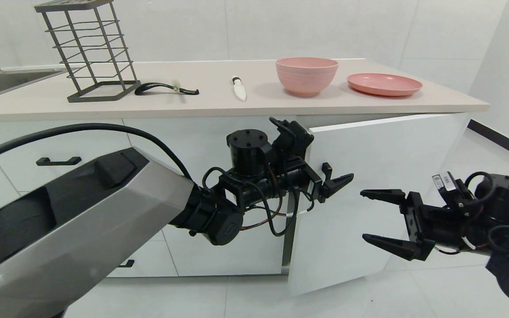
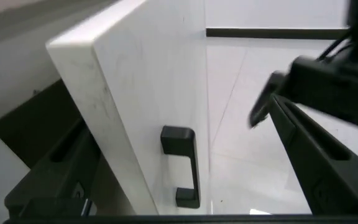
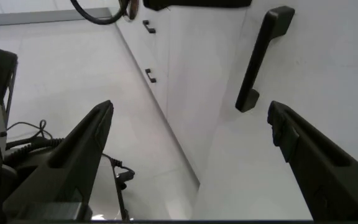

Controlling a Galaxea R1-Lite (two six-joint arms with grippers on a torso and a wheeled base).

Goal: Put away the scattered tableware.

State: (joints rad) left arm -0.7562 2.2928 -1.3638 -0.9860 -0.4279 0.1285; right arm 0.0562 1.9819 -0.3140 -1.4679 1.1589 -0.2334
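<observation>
Both jaws wide, left gripper (image 1: 330, 183) astride door (image 1: 391, 154)

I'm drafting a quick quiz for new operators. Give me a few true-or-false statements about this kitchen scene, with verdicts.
1. The cabinet door under the counter stands ajar. True.
2. The pink bowl sits on the pink plate. False: they stand side by side on the counter, apart.
3. The right hand is open and holds nothing. True.
4. The knife lies in the rack. False: it lies on the counter between the black spoon and the bowl.
</observation>
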